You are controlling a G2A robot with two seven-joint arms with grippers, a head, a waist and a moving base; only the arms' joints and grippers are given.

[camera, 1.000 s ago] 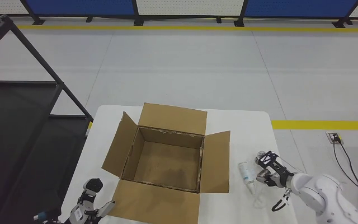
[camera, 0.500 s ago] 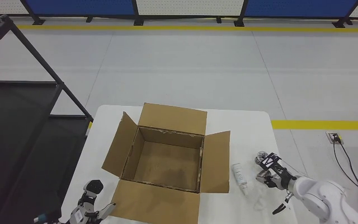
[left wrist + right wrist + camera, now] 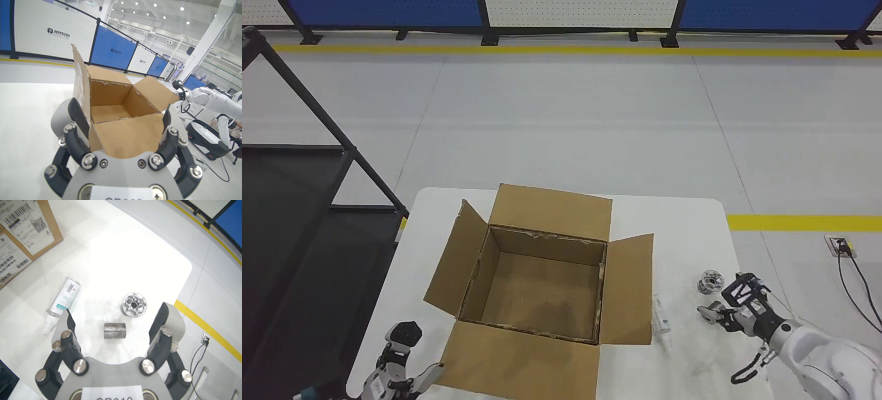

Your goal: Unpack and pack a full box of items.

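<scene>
Beneath right gripper point(image 3: 115, 309), seemingly untouched, cylinder point(image 3: 114, 330)

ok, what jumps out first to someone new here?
The big cardboard box, flaps open and empty, in the middle of the white table. Beside it sit a clear spray bottle on its side, a short metal cylinder and a toothed metal hub, with the open right gripper hovering over the cylinder.

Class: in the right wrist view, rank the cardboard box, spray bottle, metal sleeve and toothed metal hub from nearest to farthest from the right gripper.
From the right gripper:
1. Metal sleeve, below, between its open fingers.
2. Toothed metal hub, just past the fingertips.
3. Spray bottle, outside one finger.
4. Cardboard box, beyond the bottle.
</scene>
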